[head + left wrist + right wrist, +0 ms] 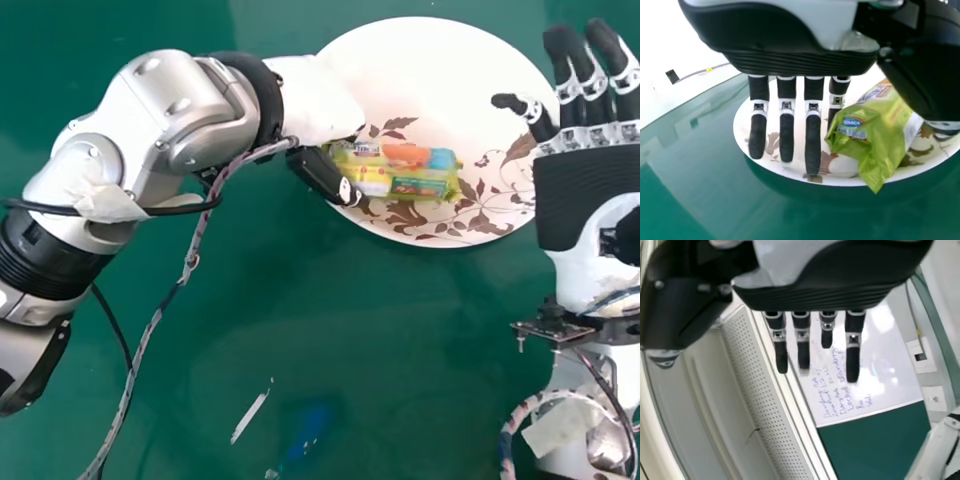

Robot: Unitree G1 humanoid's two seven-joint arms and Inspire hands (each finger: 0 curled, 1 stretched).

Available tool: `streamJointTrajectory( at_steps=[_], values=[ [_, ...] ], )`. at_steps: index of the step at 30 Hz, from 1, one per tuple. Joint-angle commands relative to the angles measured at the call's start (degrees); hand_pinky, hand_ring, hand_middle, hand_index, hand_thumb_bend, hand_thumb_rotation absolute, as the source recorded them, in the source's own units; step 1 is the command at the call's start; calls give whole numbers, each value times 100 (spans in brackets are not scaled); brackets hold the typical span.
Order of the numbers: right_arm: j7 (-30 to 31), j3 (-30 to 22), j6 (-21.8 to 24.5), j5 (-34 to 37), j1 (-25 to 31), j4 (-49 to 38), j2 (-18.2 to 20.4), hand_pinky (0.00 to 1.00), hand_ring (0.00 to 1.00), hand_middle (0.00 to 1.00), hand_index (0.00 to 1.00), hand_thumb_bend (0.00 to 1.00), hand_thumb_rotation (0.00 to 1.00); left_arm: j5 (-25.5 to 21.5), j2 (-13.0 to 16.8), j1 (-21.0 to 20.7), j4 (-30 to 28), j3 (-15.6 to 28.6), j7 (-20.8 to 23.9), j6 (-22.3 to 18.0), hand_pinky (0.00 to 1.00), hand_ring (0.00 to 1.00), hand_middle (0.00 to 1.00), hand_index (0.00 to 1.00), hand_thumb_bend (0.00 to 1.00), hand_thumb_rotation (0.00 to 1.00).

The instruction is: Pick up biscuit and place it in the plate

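Over the round white plate's [450, 70] left part, the white-and-black robotic left hand [322, 176] is open, the shiny green-and-yellow biscuit packet [395, 172] between its fingers and thumb (resting or raised, I can't tell); rightward, the black-and-white right hand [585, 195] spreads open.

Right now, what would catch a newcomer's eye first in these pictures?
Probably the bright biscuit packet on the big white plate with its brown leaf pattern, at the head view's upper middle. Next, likely the robot's left hand at the packet's left end, and the open right hand by the view's right edge.
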Motion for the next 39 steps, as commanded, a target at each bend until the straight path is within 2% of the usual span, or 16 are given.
streamJointTrajectory(
  at_steps=[1,4,8,13,17,22,25,30,35,39],
  values=[
    [2,22,80,-20,159,-129,-53,71,91,93,86,100,56,-160,74,337,77,-109,-397,20,44,69,87,79,100,71],
    [80,36,223,167,161,-138,-79,81,95,96,87,100,55,-250,88,348,12,-59,-403,59,58,86,97,89,100,73],
    [84,30,374,268,163,-175,-80,87,99,99,90,100,57,-334,132,359,-80,20,-338,78,78,95,100,95,100,74],
    [181,-10,406,309,119,-87,-77,93,100,100,89,100,53,-460,152,518,-318,284,-161,255,82,97,100,90,100,76],
    [165,-12,428,273,106,-90,-78,99,100,100,91,100,54,-556,218,664,-621,541,-107,420,80,96,100,89,100,76],
    [205,-18,471,309,65,-44,-104,100,100,100,90,100,54,-782,275,999,-1048,1028,151,640,80,94,99,89,100,73],
    [253,-36,511,375,52,-4,-95,99,100,100,89,100,52,-942,351,1248,-1374,1297,216,802,85,96,100,93,100,73],
    [303,-43,488,349,35,58,-84,99,100,100,89,100,53,-1048,439,1483,-1693,1510,311,945,95,99,100,99,100,77],
    [314,-51,503,341,63,56,-85,100,100,100,88,100,53,-1131,383,1751,-1927,1731,608,1079,99,100,100,100,100,78],
    [365,-82,525,388,79,67,-99,100,100,100,88,100,53,-1294,483,1915,-2024,1886,809,1029,100,100,100,100,100,77]
  ],
)
